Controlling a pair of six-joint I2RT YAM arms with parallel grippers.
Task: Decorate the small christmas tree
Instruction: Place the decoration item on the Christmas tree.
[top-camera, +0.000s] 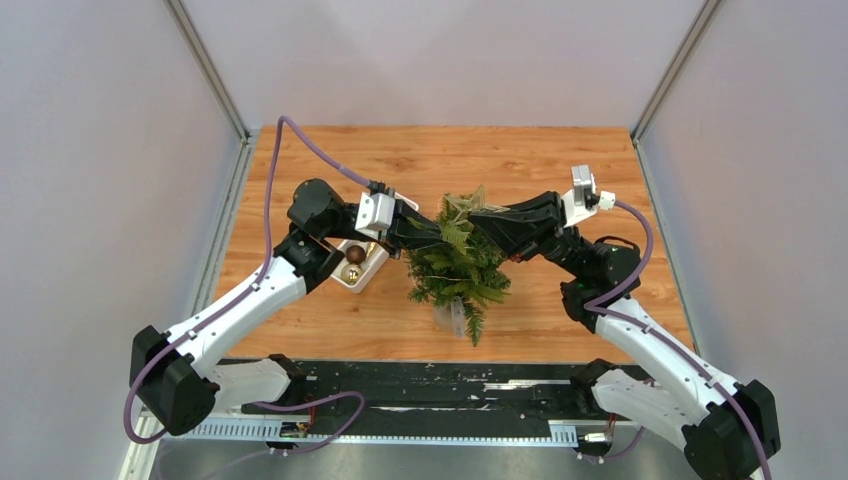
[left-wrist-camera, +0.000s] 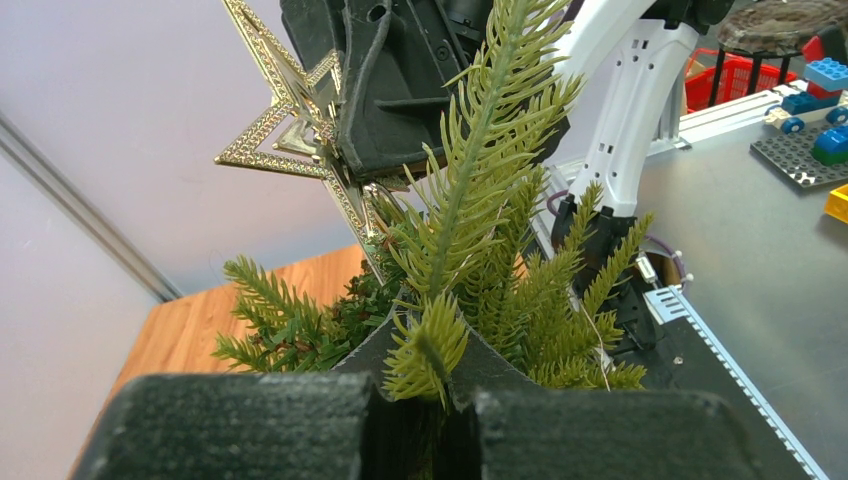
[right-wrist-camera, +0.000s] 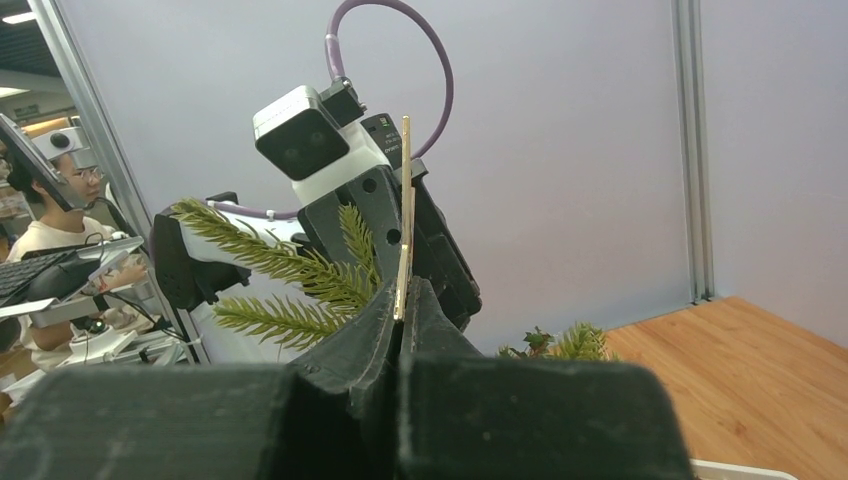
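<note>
Standing near the middle of the table (top-camera: 560, 170), the tree (top-camera: 458, 268) has free wood behind it and to its right; a tray (top-camera: 371, 268) lies just to its left. The left end effector (left-wrist-camera: 430, 345) is closed on a branch (left-wrist-camera: 472, 175). The right end effector (right-wrist-camera: 401, 300) pinches a gold star (right-wrist-camera: 404, 200), which is edge-on in its own wrist view and flat-on in the left one. A small label (right-wrist-camera: 385, 128) on the left wrist is too small to read.

Bushy small christmas tree (top-camera: 458, 262) stands, seemingly upright, centred on table (top-camera: 600, 170).
</note>
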